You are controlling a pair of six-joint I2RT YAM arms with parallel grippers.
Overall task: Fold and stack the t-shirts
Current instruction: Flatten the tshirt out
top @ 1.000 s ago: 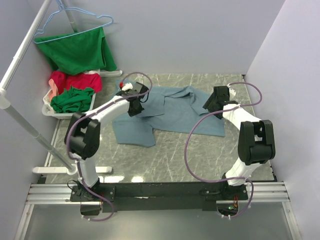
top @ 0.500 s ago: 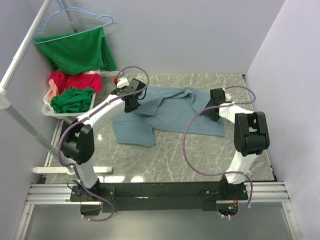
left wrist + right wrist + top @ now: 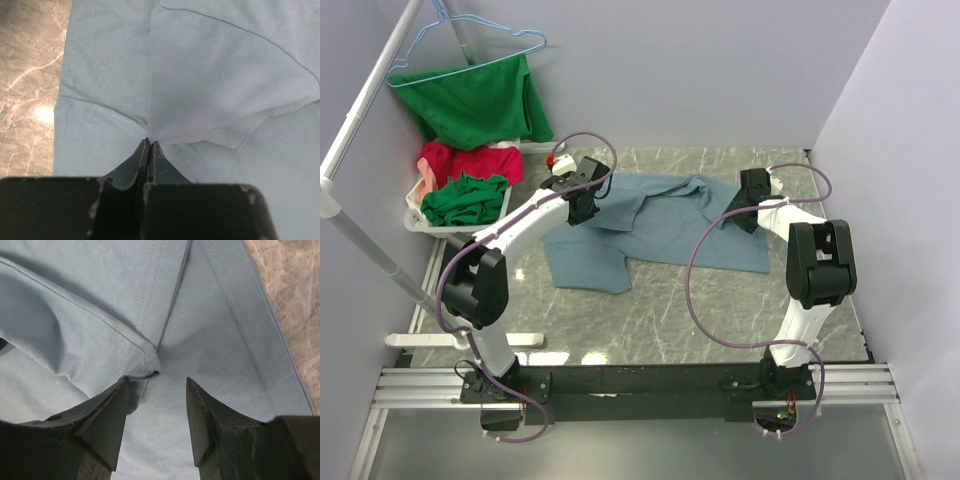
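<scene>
Now narrower, right pincer (image 3: 157, 385) over t-shirt (image 3: 225, 340)

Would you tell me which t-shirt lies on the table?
The grey-blue t-shirt; the red t-shirt and crumpled green t-shirt sit in the basket, the other green t-shirt hangs.

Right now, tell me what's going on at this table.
Two robot arms are working on a grey-blue t-shirt lying rumpled on the table. The left gripper is shut, pinching its cloth. The right gripper is open, jaws either side of a folded hem, not yet closed. A red shirt and a green shirt sit in a bin at far left.
</scene>
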